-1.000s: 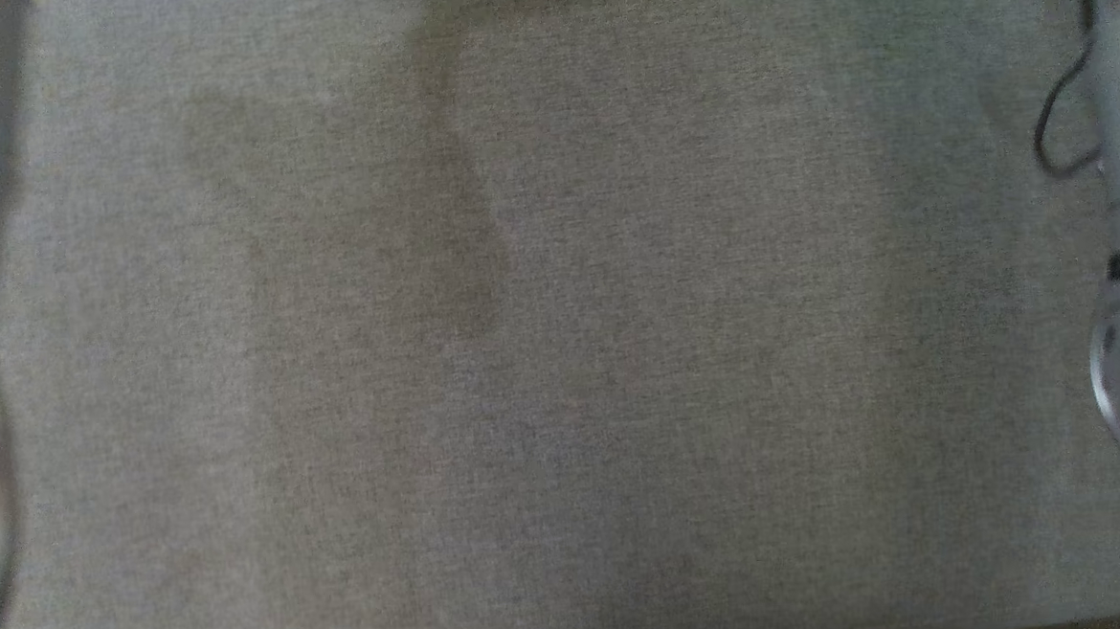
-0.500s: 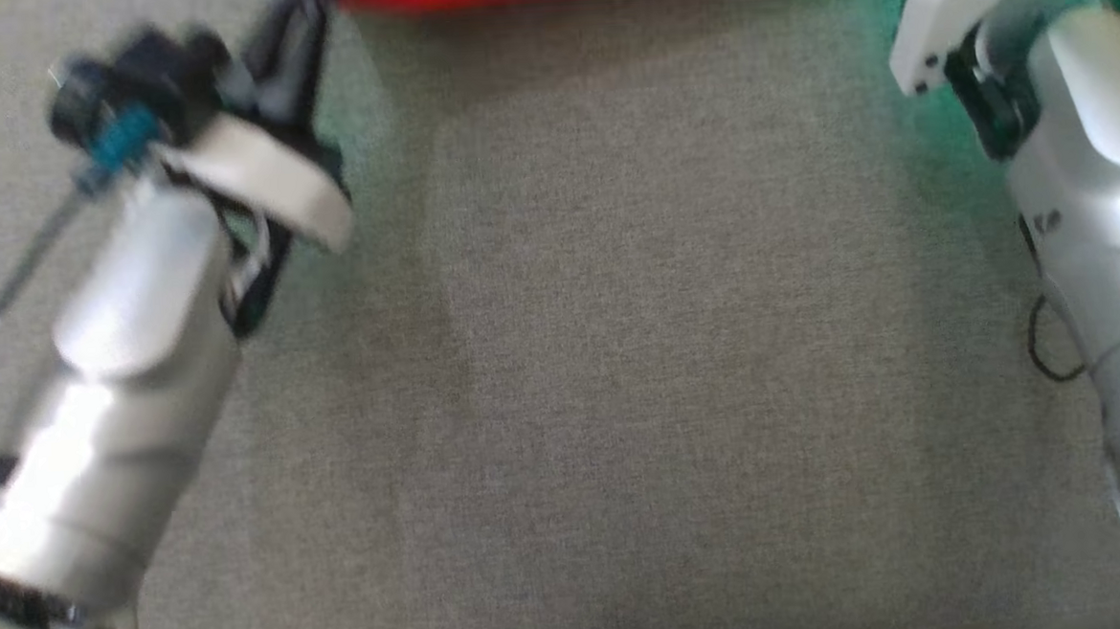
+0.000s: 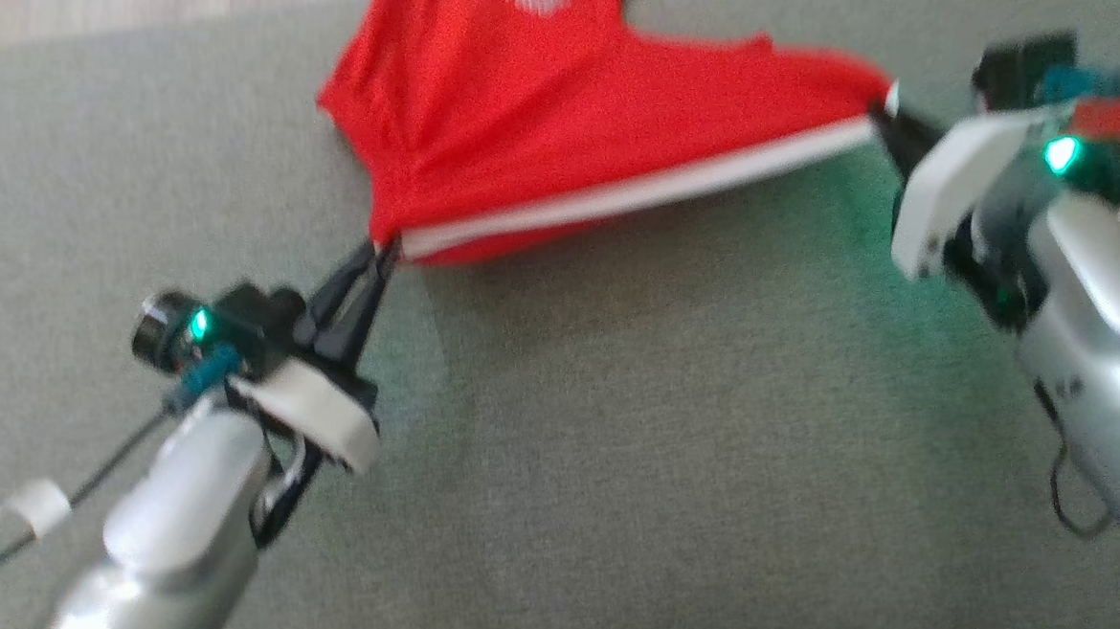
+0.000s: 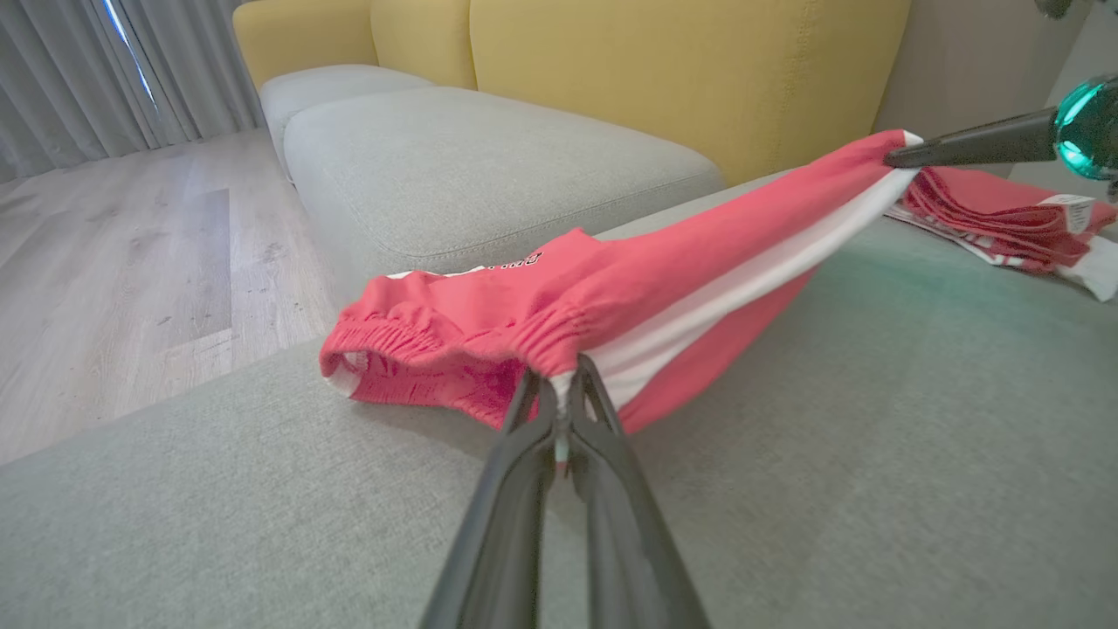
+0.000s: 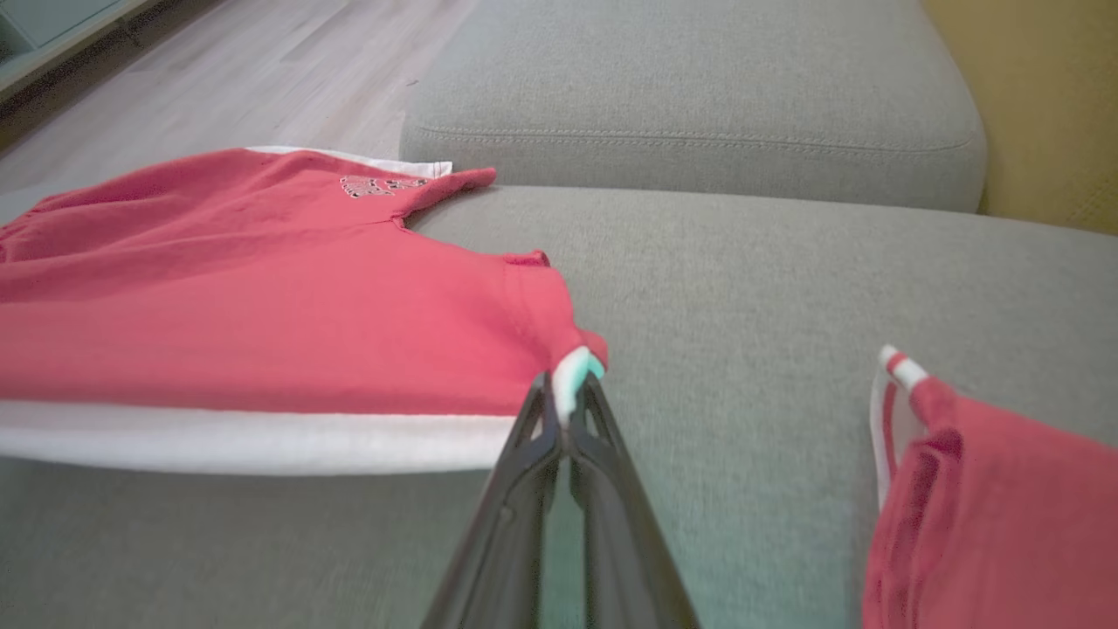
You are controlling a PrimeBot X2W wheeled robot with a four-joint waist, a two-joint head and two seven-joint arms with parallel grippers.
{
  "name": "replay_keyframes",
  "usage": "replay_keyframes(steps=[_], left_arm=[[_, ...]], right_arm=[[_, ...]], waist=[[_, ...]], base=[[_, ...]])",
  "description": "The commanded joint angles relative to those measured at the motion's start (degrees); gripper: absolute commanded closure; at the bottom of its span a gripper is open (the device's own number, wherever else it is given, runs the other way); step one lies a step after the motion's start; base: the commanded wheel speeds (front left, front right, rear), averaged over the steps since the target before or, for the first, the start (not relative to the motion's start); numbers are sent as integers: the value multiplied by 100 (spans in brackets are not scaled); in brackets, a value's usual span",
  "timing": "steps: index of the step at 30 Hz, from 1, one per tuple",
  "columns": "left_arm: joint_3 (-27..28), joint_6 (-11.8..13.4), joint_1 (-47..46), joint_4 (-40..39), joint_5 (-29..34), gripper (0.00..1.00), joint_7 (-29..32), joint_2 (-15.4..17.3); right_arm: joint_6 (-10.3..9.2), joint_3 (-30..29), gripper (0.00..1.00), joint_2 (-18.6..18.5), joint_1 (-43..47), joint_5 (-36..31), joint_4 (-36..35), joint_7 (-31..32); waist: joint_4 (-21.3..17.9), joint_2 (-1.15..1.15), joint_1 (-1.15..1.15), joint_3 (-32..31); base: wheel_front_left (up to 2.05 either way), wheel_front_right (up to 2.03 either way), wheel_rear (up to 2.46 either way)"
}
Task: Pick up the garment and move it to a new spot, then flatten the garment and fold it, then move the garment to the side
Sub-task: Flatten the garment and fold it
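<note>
The garment (image 3: 550, 133) is a pair of red shorts with a white side stripe, stretched between my two grippers over the grey sofa cushion (image 3: 643, 444). My left gripper (image 3: 386, 251) is shut on the elastic waistband corner, seen close up where the left gripper (image 4: 562, 389) pinches the cloth. At the other end of the stripe my right gripper (image 3: 883, 112) is shut on the leg hem corner; the right gripper (image 5: 569, 384) shows white fabric between its tips. The garment (image 4: 611, 297) hangs slightly lifted along the held edge, its far part (image 5: 244, 279) resting on the cushion.
A second red and white garment (image 5: 987, 507) lies folded by my right arm. A yellow sofa backrest (image 4: 681, 70) and another grey cushion (image 5: 690, 96) stand beyond. Wooden floor (image 4: 113, 262) drops off past the cushion edge.
The head camera has tilted up, bringing the red garment and both grippers into the picture. The arms themselves have also moved, apart from that shift.
</note>
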Motion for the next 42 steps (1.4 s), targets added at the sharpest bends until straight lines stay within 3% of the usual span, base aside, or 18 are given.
replay_keyframes(steps=[1, 10, 14, 25, 33, 42], left_arm=[[177, 124, 50, -292, -55, 100, 35, 307], [-33, 631, 1363, -1413, -291, 100, 313, 518], [-5, 947, 2026, -2137, -514, 100, 417, 741], [-107, 1520, 2632, -3358, -410, 100, 704, 1137], [-6, 1562, 2262, -3527, -372, 100, 856, 1112], [192, 1481, 1567, -3119, -472, 100, 907, 759]], right_arm=[[37, 116, 100, -205, 303, 133, -344, 55], [37, -34, 100, -838, 1952, 585, -1550, 211], [37, -506, 100, -970, 2892, 501, -2303, 427], [37, -1957, 100, -630, 4451, -139, -4108, 1214], [37, -2541, 100, -220, 4063, -818, -4811, 1760], [37, -2432, 100, -201, 2512, -1245, -4423, 2143]], waist=[[-70, 0, 2, -395], [-83, 0, 2, -1288], [-100, 0, 2, -1523], [25, 0, 2, -1565], [247, 0, 2, -1219], [679, 0, 2, -484]], base=[[0, 0, 0], [0, 0, 0], [0, 0, 0], [0, 0, 0], [0, 0, 0], [0, 0, 0]])
